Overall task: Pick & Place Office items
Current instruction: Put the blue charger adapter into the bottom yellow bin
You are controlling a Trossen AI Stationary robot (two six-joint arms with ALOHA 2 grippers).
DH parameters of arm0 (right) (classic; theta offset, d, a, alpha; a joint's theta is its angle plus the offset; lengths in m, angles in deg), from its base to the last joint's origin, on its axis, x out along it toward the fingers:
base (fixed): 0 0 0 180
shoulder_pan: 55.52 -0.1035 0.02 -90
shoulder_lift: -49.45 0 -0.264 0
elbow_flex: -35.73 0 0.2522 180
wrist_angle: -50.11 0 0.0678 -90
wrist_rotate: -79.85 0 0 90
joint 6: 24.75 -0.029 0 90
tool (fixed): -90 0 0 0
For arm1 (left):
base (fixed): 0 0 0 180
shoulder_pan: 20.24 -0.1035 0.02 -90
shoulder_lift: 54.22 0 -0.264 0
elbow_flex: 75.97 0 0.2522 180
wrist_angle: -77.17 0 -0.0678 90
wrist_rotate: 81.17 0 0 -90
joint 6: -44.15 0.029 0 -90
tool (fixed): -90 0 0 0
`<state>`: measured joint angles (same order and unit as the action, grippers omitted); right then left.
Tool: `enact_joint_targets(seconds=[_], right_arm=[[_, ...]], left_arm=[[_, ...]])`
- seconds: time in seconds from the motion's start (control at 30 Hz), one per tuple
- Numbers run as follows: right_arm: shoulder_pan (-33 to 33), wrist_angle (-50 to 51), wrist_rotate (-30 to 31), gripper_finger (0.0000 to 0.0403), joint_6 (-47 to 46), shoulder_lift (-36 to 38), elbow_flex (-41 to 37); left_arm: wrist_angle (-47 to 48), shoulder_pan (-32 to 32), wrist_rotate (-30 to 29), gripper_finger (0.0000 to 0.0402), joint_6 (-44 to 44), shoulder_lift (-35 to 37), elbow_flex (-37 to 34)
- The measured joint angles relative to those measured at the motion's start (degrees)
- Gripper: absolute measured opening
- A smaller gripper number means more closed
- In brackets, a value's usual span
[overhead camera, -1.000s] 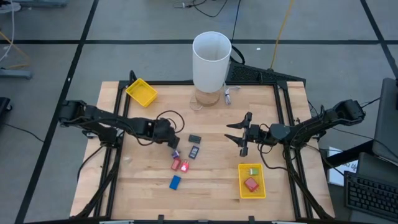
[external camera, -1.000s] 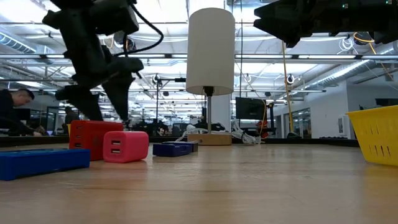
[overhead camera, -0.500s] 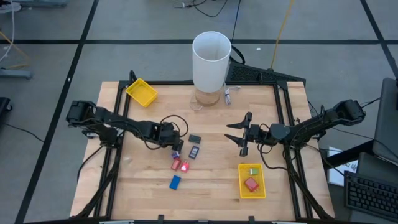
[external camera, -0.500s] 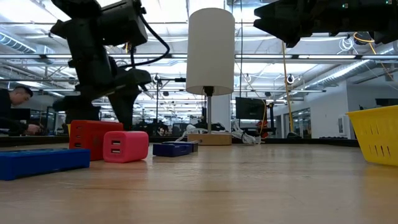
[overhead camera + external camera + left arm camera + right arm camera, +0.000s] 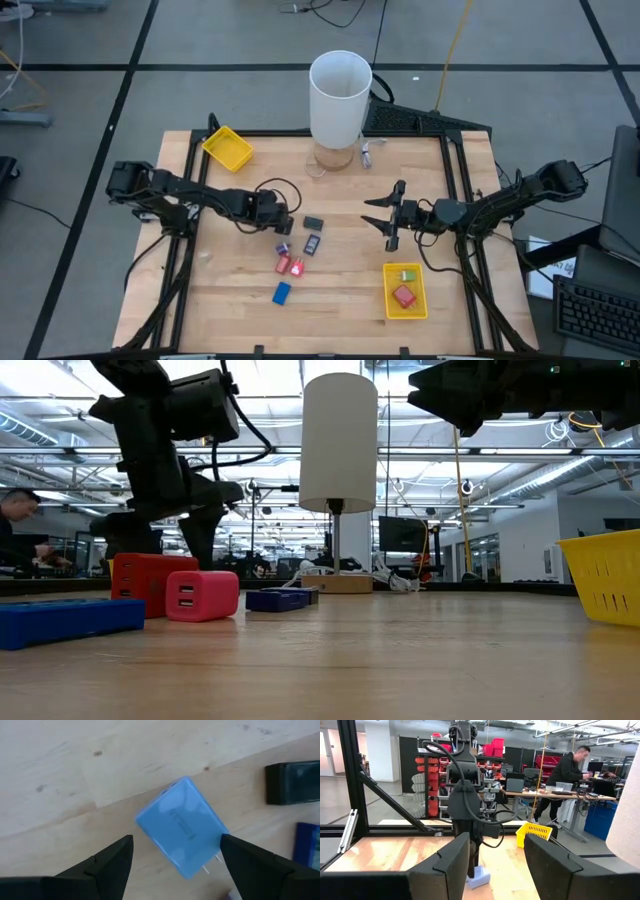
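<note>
A light blue block with metal prongs lies flat on the wooden table. My left gripper hangs open just above it, one finger on either side, touching nothing; the high view shows this gripper left of the table's middle. A black piece, a dark blue piece, a red piece, a pink piece and a blue piece lie close by. My right gripper waits open above the table, right of the middle.
A yellow tray near the right front holds a green and a red piece. Another yellow tray sits at the far left corner. A tall white cylinder stands at the far edge. People work at desks beyond the table.
My left gripper has come down toward the table and turned about its wrist, so its open fingers now stand low behind the red and pink pieces. The pieces have not moved, and my right arm has kept still.
</note>
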<state>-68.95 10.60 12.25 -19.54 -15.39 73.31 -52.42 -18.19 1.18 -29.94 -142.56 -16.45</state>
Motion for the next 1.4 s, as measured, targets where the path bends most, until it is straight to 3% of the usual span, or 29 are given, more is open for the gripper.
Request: enact_joint_targets(seconds=[0.17,0.33,0.6,0.97,1.17,1.4], right_arm=[[0.0,0.0,0.0,0.018,0.0,0.0,0.0],[0.0,0.0,0.0,0.018,0.0,0.0,0.0],[0.0,0.0,0.0,0.018,0.0,0.0,0.0],[0.0,0.1,0.0,0.018,0.0,0.0,0.0],[0.0,0.0,-0.1,0.018,0.0,0.0,0.0],[0.0,0.1,-0.1,0.018,0.0,0.0,0.0]], left_arm=[[5.2,0.8,4.5,0.0296,-0.7,1.3,-0.1],[9.3,2.4,4.6,0.0296,-4.4,4.8,-0.5],[8.1,3.7,-0.8,0.0296,-5.2,7.7,-0.4],[6.9,5.0,-1.6,0.0296,-2.1,3.9,-0.4],[6.7,5.0,-6.6,0.0296,-0.4,3.9,-0.4],[4.8,5.0,-5.3,0.0296,-1.0,3.9,-0.3]])
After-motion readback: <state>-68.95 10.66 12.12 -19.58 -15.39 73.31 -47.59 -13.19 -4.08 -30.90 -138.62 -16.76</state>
